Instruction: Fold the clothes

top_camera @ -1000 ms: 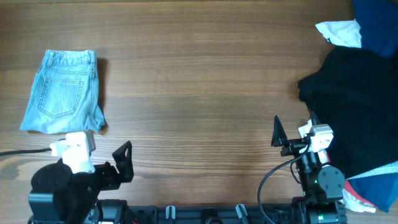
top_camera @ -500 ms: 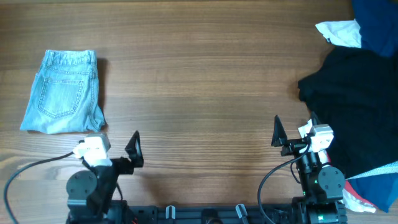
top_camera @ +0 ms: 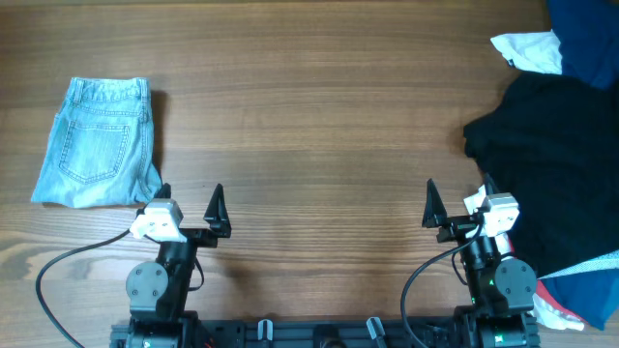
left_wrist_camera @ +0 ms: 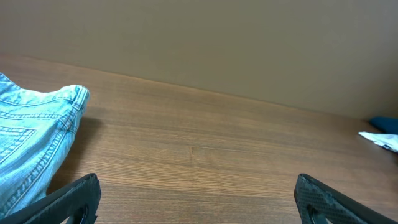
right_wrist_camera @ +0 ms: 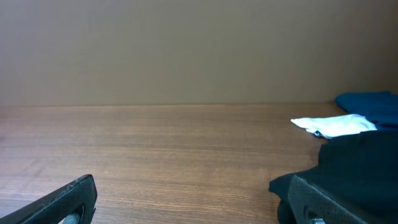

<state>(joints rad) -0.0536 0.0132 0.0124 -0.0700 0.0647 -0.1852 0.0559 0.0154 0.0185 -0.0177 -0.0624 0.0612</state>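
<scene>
The light blue denim shorts (top_camera: pixel 100 145) lie folded at the far left of the table, back pocket up, waistband toward the far edge. They also show at the left edge of the left wrist view (left_wrist_camera: pixel 31 143). My left gripper (top_camera: pixel 191 206) is open and empty near the front edge, just right of and below the shorts' lower corner. In its wrist view (left_wrist_camera: pixel 198 198) bare wood lies between the fingers. My right gripper (top_camera: pixel 456 200) is open and empty near the front edge on the right, its wrist view (right_wrist_camera: pixel 193 198) showing bare wood between the fingers.
A black garment (top_camera: pixel 546 164) is heaped at the right, below the right gripper's raised right finger. A dark blue cloth (top_camera: pixel 585 29) and a white cloth (top_camera: pixel 530 50) lie at the back right. More blue cloth (top_camera: pixel 590 290) sits at the front right.
The left arm has swung right and moved forward and down, its gripper now pointing toward the far edge. The right arm and the shorts have not moved.
</scene>
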